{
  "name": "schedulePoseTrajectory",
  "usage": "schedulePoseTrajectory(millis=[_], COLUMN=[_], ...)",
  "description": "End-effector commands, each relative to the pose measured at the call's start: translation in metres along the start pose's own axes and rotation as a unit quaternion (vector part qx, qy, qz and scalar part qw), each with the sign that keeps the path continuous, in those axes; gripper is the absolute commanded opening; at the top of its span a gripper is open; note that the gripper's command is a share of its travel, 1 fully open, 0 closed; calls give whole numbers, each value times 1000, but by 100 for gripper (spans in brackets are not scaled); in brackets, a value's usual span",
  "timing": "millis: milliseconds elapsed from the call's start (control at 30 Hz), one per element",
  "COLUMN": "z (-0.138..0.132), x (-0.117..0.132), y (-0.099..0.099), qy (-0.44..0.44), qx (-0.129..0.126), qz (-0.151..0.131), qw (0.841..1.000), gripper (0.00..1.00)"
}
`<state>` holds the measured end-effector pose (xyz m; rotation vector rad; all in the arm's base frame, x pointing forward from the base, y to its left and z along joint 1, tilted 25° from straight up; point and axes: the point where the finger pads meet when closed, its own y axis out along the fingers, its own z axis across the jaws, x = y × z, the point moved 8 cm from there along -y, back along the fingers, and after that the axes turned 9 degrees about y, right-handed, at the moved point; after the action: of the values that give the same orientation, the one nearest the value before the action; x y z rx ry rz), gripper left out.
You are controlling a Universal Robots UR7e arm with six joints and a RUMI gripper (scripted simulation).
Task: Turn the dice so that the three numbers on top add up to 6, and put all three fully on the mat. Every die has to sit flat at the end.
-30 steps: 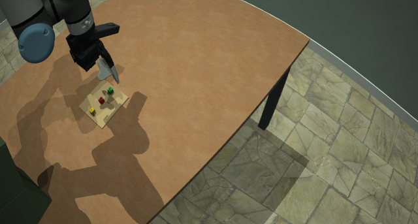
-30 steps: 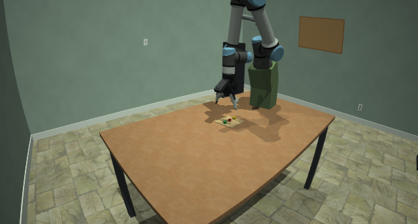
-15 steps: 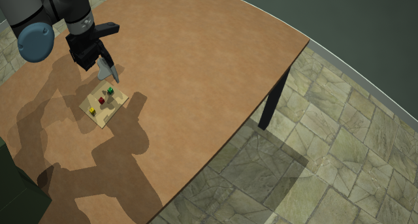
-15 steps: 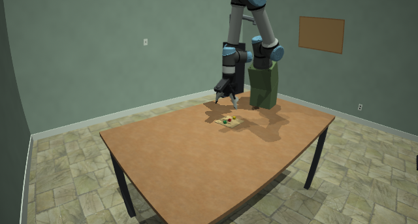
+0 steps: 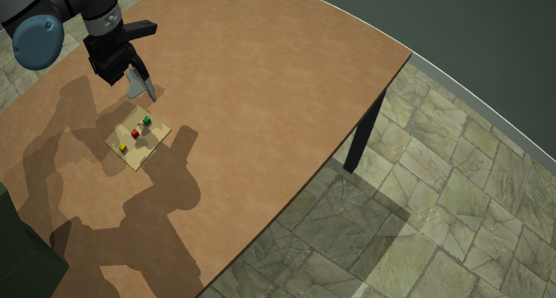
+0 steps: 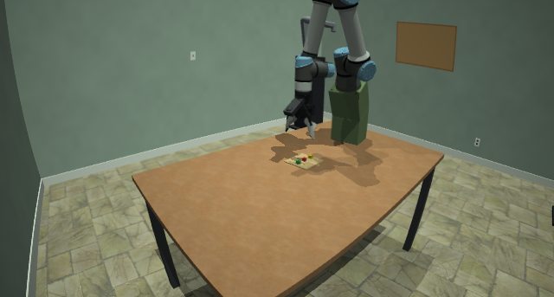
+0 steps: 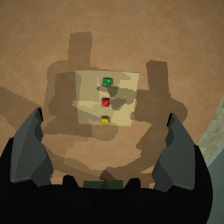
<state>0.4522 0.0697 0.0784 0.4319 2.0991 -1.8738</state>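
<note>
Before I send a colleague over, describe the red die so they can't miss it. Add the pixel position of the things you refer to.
On the brown table [image 5: 269, 94] [image 6: 260, 202] [image 7: 150, 25] lies a small pale mat [image 5: 152, 142] [image 6: 308, 165] [image 7: 88, 111]. Three dice sit on it in a row. The red one [image 5: 135, 134] [image 6: 304, 159] [image 7: 105, 102] is in the middle, between green [image 5: 147, 121] [image 6: 298, 162] [image 7: 107, 82] and yellow [image 5: 122, 148] [image 6: 310, 156] [image 7: 105, 120].

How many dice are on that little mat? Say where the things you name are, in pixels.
3: the green die [image 5: 147, 121] [image 6: 298, 162] [image 7: 107, 82] near one edge of the mat [image 5: 157, 135] [image 6: 308, 166] [image 7: 86, 111], the yellow die [image 5: 122, 148] [image 6: 310, 156] [image 7: 105, 120] near the opposite edge, and the red die [image 5: 135, 134] [image 6: 304, 159] [image 7: 105, 102] between them.
</note>
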Motion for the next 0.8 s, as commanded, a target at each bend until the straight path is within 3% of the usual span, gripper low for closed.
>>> schedulePoseTrajectory(millis=[0,433,767], z=[0,0,0], x=[1,1,1], y=[-12,-50,-59], qy=[0,0,0], qx=[-1,-1,-1], qz=[-3,-3,-3], qw=[1000,1000,1000], gripper=[100,100,100])
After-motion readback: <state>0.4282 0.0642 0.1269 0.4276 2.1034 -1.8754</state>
